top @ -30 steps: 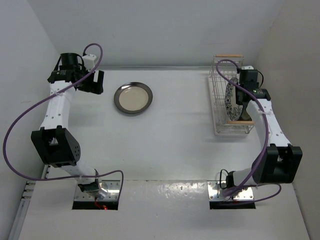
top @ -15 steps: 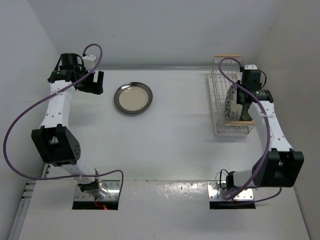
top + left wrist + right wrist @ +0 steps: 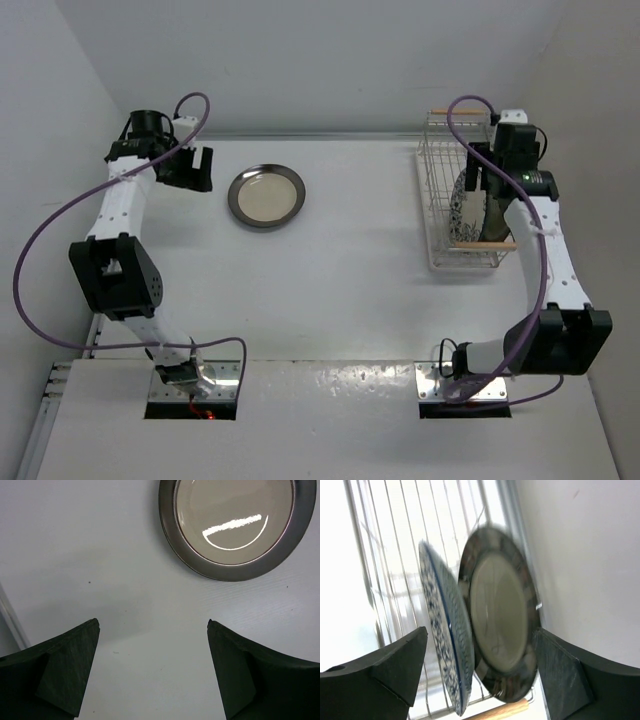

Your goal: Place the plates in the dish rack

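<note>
A plate with a plain dark shiny rim and cream centre lies flat on the table. My left gripper hovers open just left of it, holding nothing. The white wire dish rack stands at the right wall. On edge inside it lean a blue-and-white floral plate and, behind that, a dark-rimmed plate with pale square marks. My right gripper is open above these two plates; its fingers straddle them without touching.
The rack's near wooden handle lies just below the plates, and the far handle is at the back wall. The right side wall is close beside the rack. Purple cables loop from both arms.
My right gripper has opened and let go of a plate, which now leans in the rack, and has pulled back from it. My left arm shifted slightly.
</note>
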`<state>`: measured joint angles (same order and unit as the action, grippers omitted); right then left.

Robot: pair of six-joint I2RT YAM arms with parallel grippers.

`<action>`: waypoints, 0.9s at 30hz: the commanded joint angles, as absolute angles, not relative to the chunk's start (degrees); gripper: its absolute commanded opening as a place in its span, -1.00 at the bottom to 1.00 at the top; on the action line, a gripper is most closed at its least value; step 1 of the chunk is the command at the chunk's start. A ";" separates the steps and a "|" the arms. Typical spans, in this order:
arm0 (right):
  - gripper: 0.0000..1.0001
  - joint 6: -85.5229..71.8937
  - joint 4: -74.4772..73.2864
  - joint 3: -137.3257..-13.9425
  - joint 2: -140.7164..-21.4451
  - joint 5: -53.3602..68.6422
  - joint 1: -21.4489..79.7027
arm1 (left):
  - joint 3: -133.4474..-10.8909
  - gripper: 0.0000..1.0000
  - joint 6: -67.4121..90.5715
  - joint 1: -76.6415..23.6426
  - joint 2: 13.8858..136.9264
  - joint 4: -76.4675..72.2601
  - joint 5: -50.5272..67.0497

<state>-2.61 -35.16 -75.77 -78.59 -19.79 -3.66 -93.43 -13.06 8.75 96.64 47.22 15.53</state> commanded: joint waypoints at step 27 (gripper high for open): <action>0.76 -6.68 -28.39 -74.97 -67.06 -22.06 10.10 | -113.64 -0.38 -5.45 2.29 140.71 48.78 37.97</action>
